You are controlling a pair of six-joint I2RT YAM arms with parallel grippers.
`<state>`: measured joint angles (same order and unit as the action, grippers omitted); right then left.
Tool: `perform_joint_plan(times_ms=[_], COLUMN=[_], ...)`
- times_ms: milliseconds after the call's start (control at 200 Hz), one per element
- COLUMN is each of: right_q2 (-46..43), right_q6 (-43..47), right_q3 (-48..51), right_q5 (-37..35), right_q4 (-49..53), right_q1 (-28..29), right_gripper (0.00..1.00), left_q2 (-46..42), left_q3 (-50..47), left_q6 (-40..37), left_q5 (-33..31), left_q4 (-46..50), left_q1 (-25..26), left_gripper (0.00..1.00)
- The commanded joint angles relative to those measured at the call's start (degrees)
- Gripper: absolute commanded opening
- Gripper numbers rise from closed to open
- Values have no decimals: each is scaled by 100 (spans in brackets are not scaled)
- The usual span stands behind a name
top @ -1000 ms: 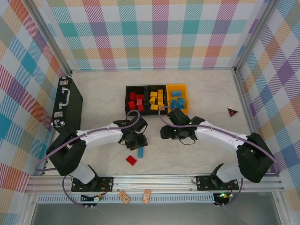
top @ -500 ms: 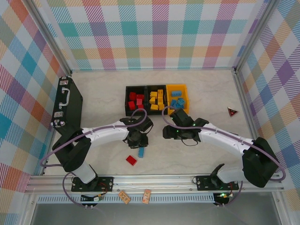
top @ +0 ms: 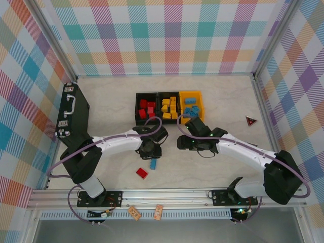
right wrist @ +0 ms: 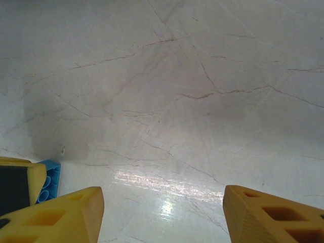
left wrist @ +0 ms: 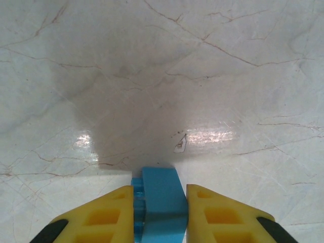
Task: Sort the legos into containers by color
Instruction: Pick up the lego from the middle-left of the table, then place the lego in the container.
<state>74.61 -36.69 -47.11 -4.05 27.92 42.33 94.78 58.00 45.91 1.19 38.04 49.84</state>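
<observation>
On the desk [top: 111, 101], seen from above, we are watching the left gripper [top: 151, 157] clenching a slim blue lego [top: 152, 165], well short of the containers [top: 136, 107], with a red lego [top: 142, 173] nearby. At the left wrist, yellow fingers [left wrist: 106, 217] are squeezing the blue lego [left wrist: 161, 195], its near end cut off. At the right wrist, the right gripper [right wrist: 162, 197] is gaping, released, over bare desk.

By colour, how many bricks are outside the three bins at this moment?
red brick: 1, loose on the table
blue brick: 1, clamped in the left gripper
total: 2
</observation>
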Motion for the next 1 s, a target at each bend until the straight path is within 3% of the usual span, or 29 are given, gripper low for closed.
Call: perform_joint_plan(times_ms=[0, 475, 995], right_q2=[-130, -970, -2465], right_q6=[-60, -88, -209], right_q3=[86, 265, 818], right_q5=[-65, -245, -281], right_q4=[62, 324, 994], right_q1=[-49, -351, -1189], right_gripper=[64, 67, 70], left_q2=[205, 252, 1660], left_q3=[64, 1342, 4402], left_q6=[-114, -505, -1144], left_q5=[-211, -645, -919], left_q4=[265, 744, 940], left_q1=[62, 68, -150], left_gripper=[11, 7, 6])
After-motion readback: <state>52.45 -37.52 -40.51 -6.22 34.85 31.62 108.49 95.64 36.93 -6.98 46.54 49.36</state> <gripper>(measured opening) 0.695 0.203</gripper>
